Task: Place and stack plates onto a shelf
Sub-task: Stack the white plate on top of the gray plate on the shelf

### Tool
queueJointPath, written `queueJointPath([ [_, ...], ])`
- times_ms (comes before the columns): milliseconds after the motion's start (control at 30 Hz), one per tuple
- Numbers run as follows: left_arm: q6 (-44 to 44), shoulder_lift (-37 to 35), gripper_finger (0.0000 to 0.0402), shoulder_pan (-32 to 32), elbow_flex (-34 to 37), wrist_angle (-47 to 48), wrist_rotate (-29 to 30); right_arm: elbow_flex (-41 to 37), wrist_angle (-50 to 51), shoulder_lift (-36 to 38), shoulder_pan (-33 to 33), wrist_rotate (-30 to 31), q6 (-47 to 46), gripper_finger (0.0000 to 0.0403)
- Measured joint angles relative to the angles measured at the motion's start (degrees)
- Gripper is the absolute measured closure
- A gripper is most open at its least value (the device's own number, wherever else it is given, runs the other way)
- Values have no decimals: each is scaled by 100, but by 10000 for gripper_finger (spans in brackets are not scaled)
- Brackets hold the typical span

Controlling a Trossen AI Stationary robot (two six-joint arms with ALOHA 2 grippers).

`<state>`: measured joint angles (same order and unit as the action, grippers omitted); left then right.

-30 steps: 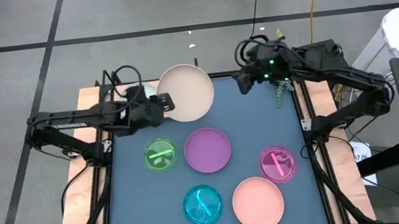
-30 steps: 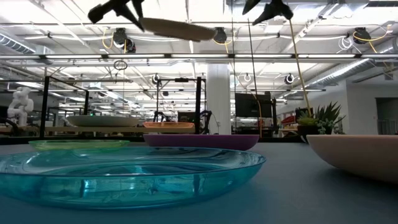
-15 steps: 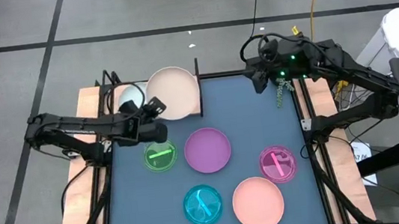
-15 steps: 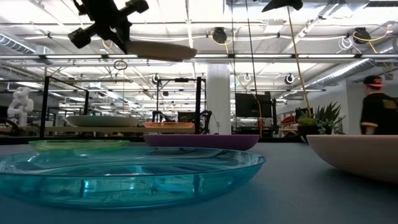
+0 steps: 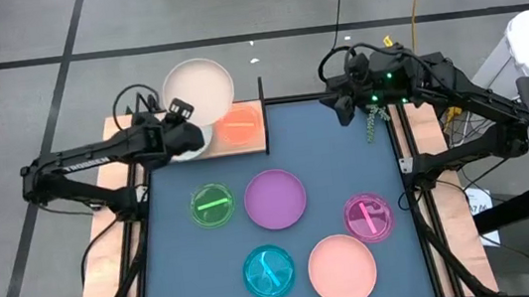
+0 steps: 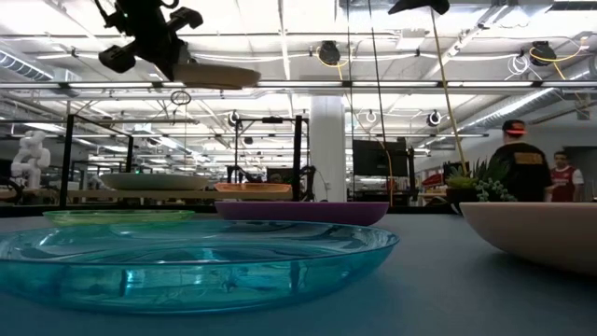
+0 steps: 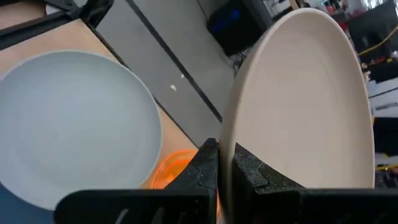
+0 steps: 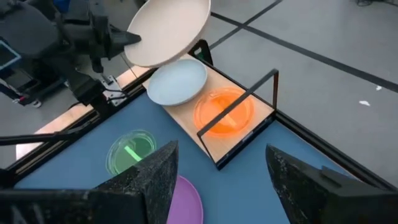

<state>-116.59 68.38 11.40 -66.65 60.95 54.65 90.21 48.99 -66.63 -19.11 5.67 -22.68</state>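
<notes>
My left gripper [image 5: 184,113] is shut on a cream plate [image 5: 197,88], high over the far left end of the shelf [image 5: 256,145]. The shelf is a light wooden board with black uprights. A pale blue-white plate [image 8: 177,81] and a small orange plate [image 5: 238,124] lie flat on it. On the blue tabletop lie the green [image 5: 213,204], purple [image 5: 274,198], magenta [image 5: 368,217], teal [image 5: 270,272] and salmon [image 5: 342,269] plates. My right gripper [image 5: 340,110] hangs open and empty over the far right corner. My left gripper pinches the cream plate's rim [image 7: 227,152] between its two fingers, one on each face. The fingers [image 7: 249,177] come from the table's left and near side, slanting a little downward. The plate is lifted clear and sticks out beyond the fingers, roughly level, above the pale blue-white plate.
A black upright [image 5: 262,99] stands at the shelf's right end. Wooden side rails [image 5: 127,254] run along the table's left and right. People stand in the room beyond the table [image 6: 522,173]. The tabletop between the shelf and the purple plate is bare.
My left gripper has carried the cream plate toward the table's far left and a little down, and its wrist has rolled. The plate now hangs over the shelf's left end and no longer covers the orange plate. My right gripper has drawn back slightly toward the right.
</notes>
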Motion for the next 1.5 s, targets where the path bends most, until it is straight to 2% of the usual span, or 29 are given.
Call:
queueJointPath([
  [67,427,-122,390,-2,0,-8,-28,0,-117,0,0,2,4,181],
  [200,2202,-387,390,-17,0,-30,-366,0,-299,0,0,0,91,181],
  [267,2705,-490,390,-18,0,-24,-616,0,-344,0,0,0,96,181],
  [333,2515,-531,390,-20,-5,-5,-883,0,-378,0,0,0,104,181],
  [533,1102,-193,390,-192,-9,359,-1324,0,-400,0,0,-2,109,181],
  [600,521,-15,390,-343,-9,452,-1312,0,-402,0,0,-1,117,181],
  [700,-733,307,390,-615,-9,759,-977,0,-400,0,0,-27,213,181],
  [933,-849,829,390,-316,-4,1351,-1273,0,-402,-2,0,-149,388,181],
  [1233,-962,854,390,413,9,2396,-1616,0,-374,-2,0,-151,411,181],
  [1500,-1004,848,390,625,389,2255,-1805,0,-374,-4,0,-140,413,181],
])
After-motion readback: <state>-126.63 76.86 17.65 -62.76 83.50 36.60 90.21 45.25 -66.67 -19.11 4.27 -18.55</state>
